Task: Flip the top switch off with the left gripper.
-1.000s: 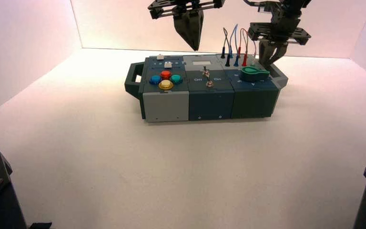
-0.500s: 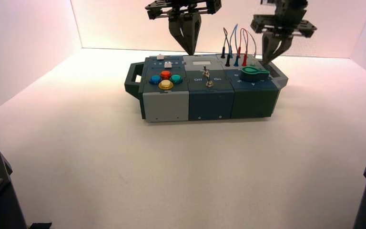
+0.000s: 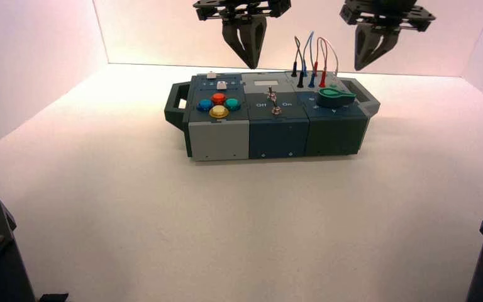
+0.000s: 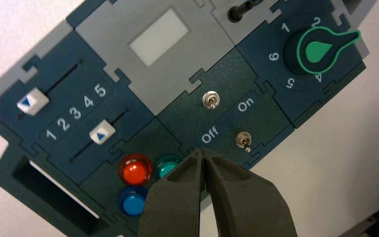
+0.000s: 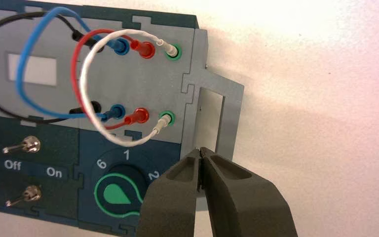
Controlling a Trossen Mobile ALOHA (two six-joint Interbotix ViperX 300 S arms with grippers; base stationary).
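The top switch (image 3: 272,96) is a tiny silver toggle on the box's dark middle panel, behind a second toggle (image 3: 277,110). My left gripper (image 3: 249,63) hangs shut above the back of that panel and touches nothing. In the left wrist view its closed fingertips (image 4: 203,152) sit by the "Off" lettering, a short way from the top switch (image 4: 208,100). In the right wrist view the top switch (image 5: 29,144) and the lower toggle (image 5: 28,193) both point their levers toward the "Off" side. My right gripper (image 3: 360,66) hovers shut high above the box's right end.
The box (image 3: 217,141) holds red, blue, teal and yellow push buttons (image 3: 219,106) on its left. A green knob (image 3: 335,95) sits on its right, with looped wires (image 3: 311,56) behind. Two white sliders (image 4: 32,103) show beside a pale display (image 4: 159,37). Handles stick out at both ends.
My right gripper has risen from beside the green knob to well above the box. The left gripper has straightened and shifted slightly. The switches look unchanged.
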